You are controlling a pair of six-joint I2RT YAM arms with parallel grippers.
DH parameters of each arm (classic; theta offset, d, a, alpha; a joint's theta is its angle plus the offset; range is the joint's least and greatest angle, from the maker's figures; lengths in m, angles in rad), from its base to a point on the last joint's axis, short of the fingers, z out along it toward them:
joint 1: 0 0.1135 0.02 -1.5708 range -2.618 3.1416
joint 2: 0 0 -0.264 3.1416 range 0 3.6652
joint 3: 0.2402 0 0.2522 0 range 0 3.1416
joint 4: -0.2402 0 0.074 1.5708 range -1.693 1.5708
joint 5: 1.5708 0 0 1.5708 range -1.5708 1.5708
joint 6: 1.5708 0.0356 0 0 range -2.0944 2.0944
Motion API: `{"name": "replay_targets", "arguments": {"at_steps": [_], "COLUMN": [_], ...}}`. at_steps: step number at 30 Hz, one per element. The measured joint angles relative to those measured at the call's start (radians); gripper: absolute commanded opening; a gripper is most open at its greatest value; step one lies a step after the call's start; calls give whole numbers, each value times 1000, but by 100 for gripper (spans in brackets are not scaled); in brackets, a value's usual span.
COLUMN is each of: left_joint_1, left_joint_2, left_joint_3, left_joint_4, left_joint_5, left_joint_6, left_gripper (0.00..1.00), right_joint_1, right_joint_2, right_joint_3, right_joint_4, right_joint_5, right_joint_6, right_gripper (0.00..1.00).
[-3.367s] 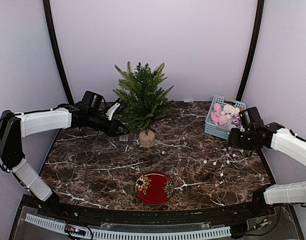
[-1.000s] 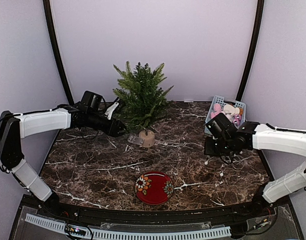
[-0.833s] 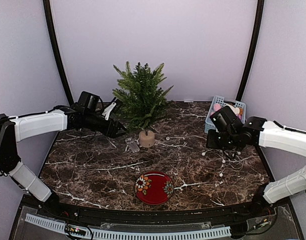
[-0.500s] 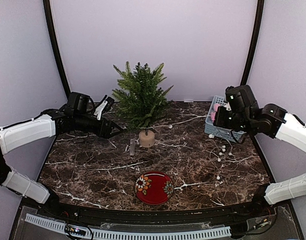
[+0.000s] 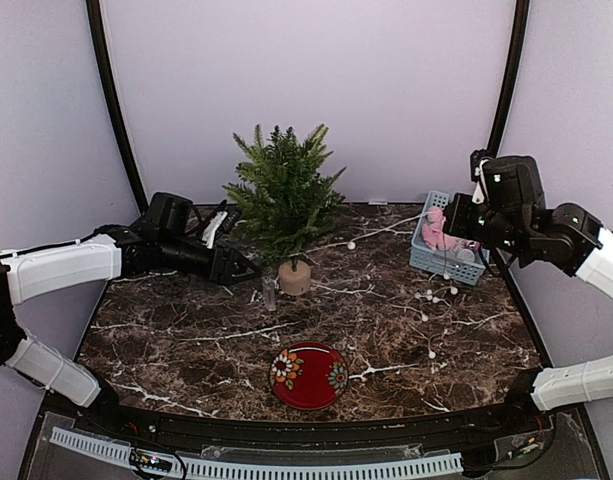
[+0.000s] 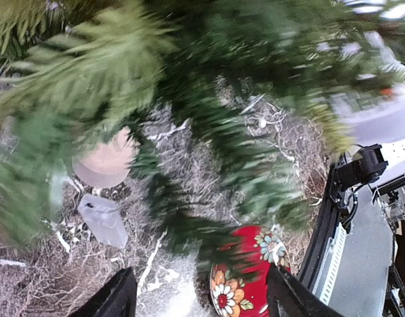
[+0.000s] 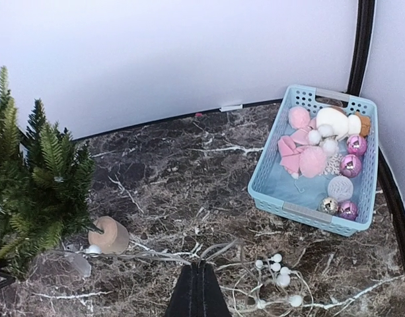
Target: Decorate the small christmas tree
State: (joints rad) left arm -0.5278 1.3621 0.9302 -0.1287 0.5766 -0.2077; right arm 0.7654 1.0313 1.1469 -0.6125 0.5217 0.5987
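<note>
Dark green needles, soft and springy, clothe the small christmas tree [image 5: 286,195], which stands upright on its light-wood stump [image 5: 294,277] toward 12 o'clock on the marble-patterned table [image 5: 186,340]. It looks light and top-heavy, so a sideways tug on the branches would probably tip it. The twigs bend and offer no firm hold, whereas the stump, or the trunk just above it, is stiff and is the likely place to steady it. The left claw [image 6: 199,304] sits at 9 o'clock of the stump, under the lower branches, with its fingers spread wide and nothing between them. A small clear plastic scrap [image 6: 103,219] lies on the table just beside the stump. The right claw [image 7: 197,274] is raised at 3 o'clock and pinched tight on the thin wire of a white bead garland [image 5: 426,300]. One strand runs from it toward the tree, and the rest trails loosely over the table. The wire seems springy and apt to snag on the needles, so draping it calls for slack rather than pull. A light blue basket [image 7: 301,212] of pink and silver baubles [image 7: 351,165] sits at 2 o'clock, and a red flowered plate [image 5: 308,375] at 6 o'clock.
</note>
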Motion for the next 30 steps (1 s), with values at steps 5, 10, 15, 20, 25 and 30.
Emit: {"name": "replay_targets", "arguments": {"at_steps": [5, 10, 15, 20, 25, 30], "left_joint_1": [0, 0, -12, -79, -139, -190], "left_joint_2": [41, 42, 40, -5, -97, -93], "left_joint_3": [0, 0, 1, 1, -61, -113], "left_joint_4": [0, 11, 30, 29, 106, 180], "left_joint_5": [0, -7, 16, -21, -81, -157], "left_joint_6": [-24, -36, -66, -113, -257, -404], "left_gripper": [20, 30, 51, 68, 76, 78], "right_joint_1": [0, 0, 0, 0, 0, 0], "right_joint_2": [-68, -81, -70, -71, -71, -70], "right_joint_3": [0, 2, 1, -13, -45, -56], "right_joint_4": [26, 36, 38, 63, 84, 108], "right_joint_5": [-1, -1, -6, -20, -36, -57], "right_joint_6": [-20, -42, -49, -46, -41, -40], "right_gripper": [0, 0, 0, 0, 0, 0]}}
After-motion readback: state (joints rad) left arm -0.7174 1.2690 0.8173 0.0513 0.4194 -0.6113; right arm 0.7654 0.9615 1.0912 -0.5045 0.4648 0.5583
